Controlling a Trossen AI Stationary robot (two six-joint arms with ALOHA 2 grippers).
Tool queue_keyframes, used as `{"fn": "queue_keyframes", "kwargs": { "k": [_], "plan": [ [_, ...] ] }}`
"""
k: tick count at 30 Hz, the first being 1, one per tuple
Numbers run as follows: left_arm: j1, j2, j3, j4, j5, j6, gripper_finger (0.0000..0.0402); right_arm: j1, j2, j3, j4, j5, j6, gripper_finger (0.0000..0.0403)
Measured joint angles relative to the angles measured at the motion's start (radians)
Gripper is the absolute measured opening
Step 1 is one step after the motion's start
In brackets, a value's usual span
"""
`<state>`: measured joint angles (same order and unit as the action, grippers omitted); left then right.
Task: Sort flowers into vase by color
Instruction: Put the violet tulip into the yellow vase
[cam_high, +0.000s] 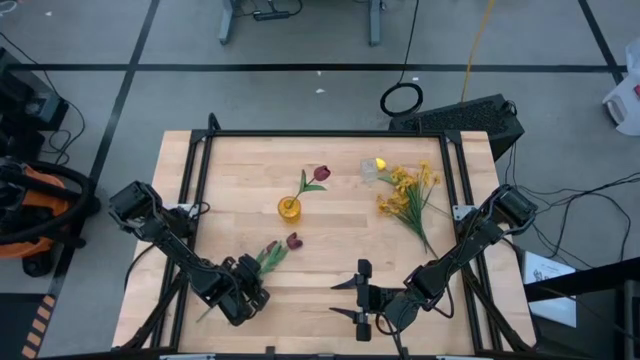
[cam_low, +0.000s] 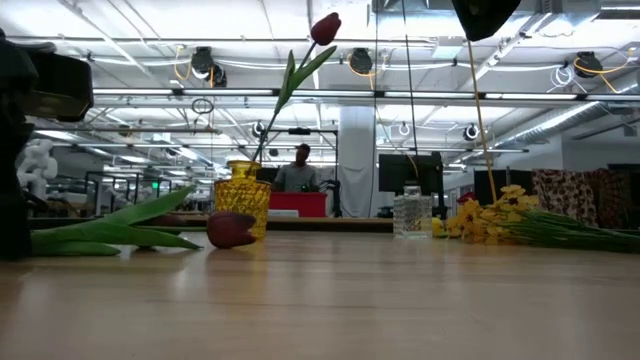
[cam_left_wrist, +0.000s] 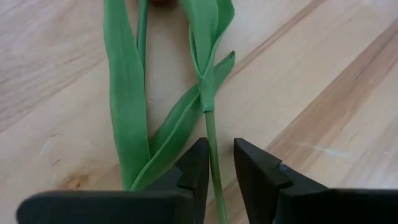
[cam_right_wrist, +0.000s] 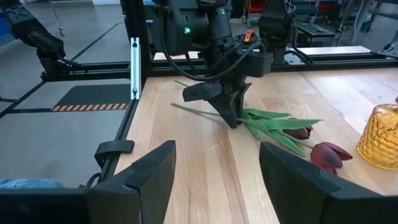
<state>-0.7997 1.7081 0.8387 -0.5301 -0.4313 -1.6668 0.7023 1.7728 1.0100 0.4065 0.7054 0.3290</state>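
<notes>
Two dark red tulips (cam_high: 293, 241) flat on the table (cam_high: 330, 270), front left of centre, heads side by side and pointing toward the middle, green leaves and stems trailing back toward the front-left corner. One stem (cam_left_wrist: 211, 143) running straight into the left gripper (cam_left_wrist: 222, 149), low over the boards at the stem end. Fingers (cam_left_wrist: 198, 163) only narrowly apart, one on each side of that stem, a sliver of gap showing on one side; no squeeze visible, nothing lifted. Broad leaves (cam_left_wrist: 127, 106) just beside the fingers, lying flat on the wood.

Behind the pair, near the table's middle: a yellow vase (cam_high: 289, 208), upright, with a third red tulip (cam_high: 320, 174) standing in it and leaning toward the back right. Well apart, at the back right: a spray (cam_high: 408, 192) of small yellow blossoms lying on the table, stems pointing to the front right. Just beside the spray's blossoms, a small clear glass (cam_high: 370, 170) with a yellow tulip (cam_high: 380, 163) at it; inside or next to it, cannot tell.

Right gripper (cam_high: 360, 295) near the front edge, right of the two tulips, waiting, fingers spread wide and holding nothing.

Far beyond the table, in the low view, a person (cam_low: 302, 170) at a desk.
</notes>
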Motion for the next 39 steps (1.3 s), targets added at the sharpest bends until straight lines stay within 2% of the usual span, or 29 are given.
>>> {"fn": "queue_keyframes", "kwargs": {
  "k": [3, 8, 14, 18, 22, 27, 31, 35, 39],
  "plan": [
    [0.0, 0.0, 0.0, -0.002, -0.004, 0.0, 0.007, 0.0, 0.0, 0.0, 0.0, 0.0, 0.0, 0.0224],
    [0.0, 0.001, -0.001, -0.004, -0.013, -0.001, 0.0015, 0.0, 0.0, 0.0, 0.0, 0.0, 0.0, 0.0224],
    [-0.007, -0.021, 0.0, -0.002, -0.054, 0.013, 0.0009, 0.0, 0.0, 0.0, 0.0, 0.0, 0.0, 0.0224],
    [-0.026, -0.061, 0.029, 0.001, -0.165, 0.061, 0.0005, 0.0, 0.0, 0.0, 0.0, 0.0, 0.0, 0.0224],
    [-0.051, -0.11, 0.072, 0.004, -0.356, 0.146, 0.0003, 0.0, 0.004, 0.0, 0.002, -0.002, 0.004, 0.0224],
    [-0.067, -0.153, 0.117, 0.066, -0.543, 0.324, 0.0002, 0.0, 0.053, 0.0, 0.074, -0.007, -0.004, 0.0224],
    [-0.052, -0.157, 0.129, 0.233, -0.656, 0.526, 0.0002, -0.011, 0.112, 0.0, 0.202, -0.017, -0.049, 0.0224],
    [-0.025, -0.157, 0.129, 0.436, -0.721, 0.738, 0.0002, -0.037, 0.182, 0.0, 0.4, -0.085, -0.099, 0.0224],
    [0.005, -0.157, 0.129, 0.657, -0.733, 0.97, 0.0001, -0.066, 0.261, 0.0, 0.597, -0.155, -0.144, 0.0224]
  ]
}}
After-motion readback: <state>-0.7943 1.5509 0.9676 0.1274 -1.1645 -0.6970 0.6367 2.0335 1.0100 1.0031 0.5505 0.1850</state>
